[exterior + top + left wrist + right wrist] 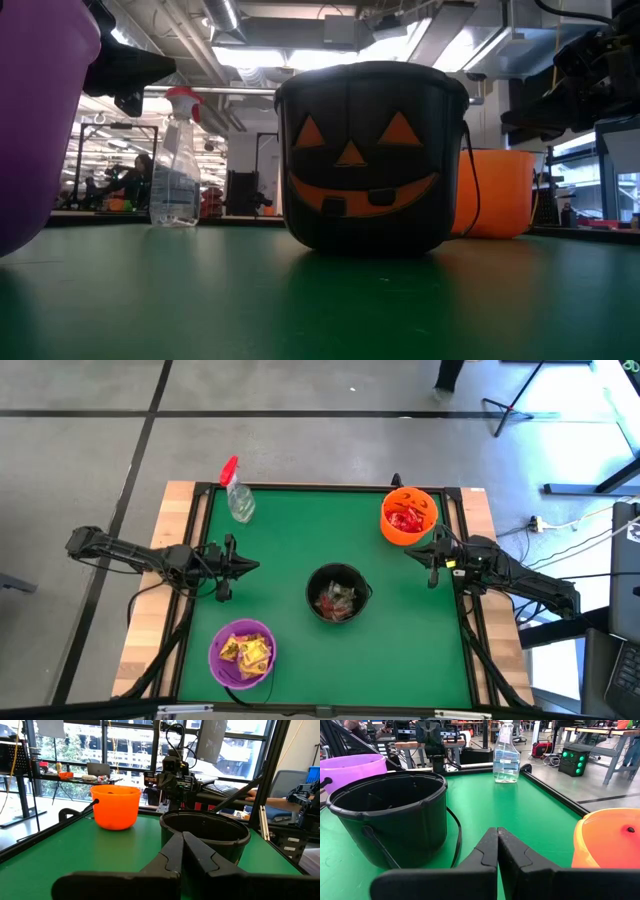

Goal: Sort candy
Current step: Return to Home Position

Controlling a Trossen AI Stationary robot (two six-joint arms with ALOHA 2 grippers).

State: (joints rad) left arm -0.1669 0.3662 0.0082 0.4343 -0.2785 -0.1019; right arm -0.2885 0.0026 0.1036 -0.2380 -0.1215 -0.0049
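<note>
A black pumpkin-face bucket (338, 594) stands at the table's middle with mixed red and silvery candy (336, 600) inside. An orange bowl (409, 515) at the far right holds red candy (404, 520). A purple bowl (241, 653) at the near left holds yellow candy (246, 650). My left gripper (256, 566) is shut and empty, above the table left of the black bucket. My right gripper (408, 552) is shut and empty, right of the bucket, just near the orange bowl.
A clear spray bottle with a red top (237, 493) stands at the far left of the green mat. A black raised frame (200, 530) borders the mat. Bare mat (300, 520) lies between the bowls.
</note>
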